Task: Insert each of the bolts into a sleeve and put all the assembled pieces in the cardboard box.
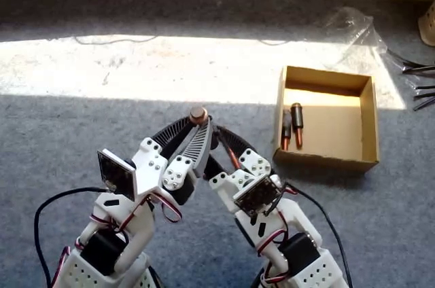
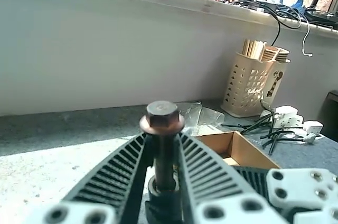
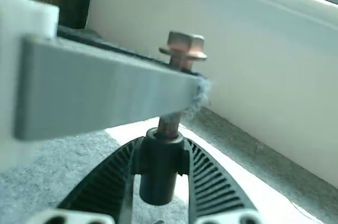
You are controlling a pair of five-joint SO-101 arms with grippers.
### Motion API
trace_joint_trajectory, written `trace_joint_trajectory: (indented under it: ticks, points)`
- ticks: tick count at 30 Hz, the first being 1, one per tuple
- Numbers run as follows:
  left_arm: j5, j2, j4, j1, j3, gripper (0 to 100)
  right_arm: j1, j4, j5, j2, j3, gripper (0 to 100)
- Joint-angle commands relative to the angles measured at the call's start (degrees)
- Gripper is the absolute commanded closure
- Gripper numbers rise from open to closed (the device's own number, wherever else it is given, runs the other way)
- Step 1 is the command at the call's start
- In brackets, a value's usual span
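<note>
My two arms meet over the middle of the grey-covered desk (image 1: pixel 81 138), their grippers angled towards each other so the two parts line up on one upright axis. My left gripper (image 2: pixel 163 140) is closed on the shank of a copper-coloured bolt (image 2: pixel 162 123), just under its flanged hex head. The head points up, which leaves the lower shank free to go downward. My right gripper (image 3: pixel 160 152) sits directly below, closed around a dark sleeve (image 3: pixel 158 170) held upright with its mouth facing up to receive the bolt. The bolt's lower end meets the sleeve's mouth and seems to be just inside it, but I cannot tell how deep it sits. From above, the bolt head shows at the point where both sets of fingers converge. I judge the insertion to be under way and not finished, since most of the shank is exposed between head and sleeve. The grip high on the shank gives room for the bolt to slide down, but my left fingers would have to let go before the head can seat. To the right, well apart from the grippers, lies the open cardboard box (image 1: pixel 325 159). Two finished pieces (image 1: pixel 297 123) lie side by side against its left wall, leaving bare floor for this one.
</note>
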Motion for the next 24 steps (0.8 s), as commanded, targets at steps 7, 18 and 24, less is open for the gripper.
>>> trace_joint_trajectory:
  ticks: [7, 18, 24]
  points:
    - [1.4, -0.9, -0.4, 0.7, -0.4, 99, 2.9, -0.4, -4.4, -0.8, 4.6, 99.4]
    - [1.2, -0.7, -0.4, 0.6, -0.3, 99, 2.8, -0.1, -4.2, -0.8, 2.9, 99.4]
    - [1.1, -0.6, -0.4, 0.6, -0.3, 99, 2.9, 0.0, -4.2, -0.8, 2.2, 99.4]
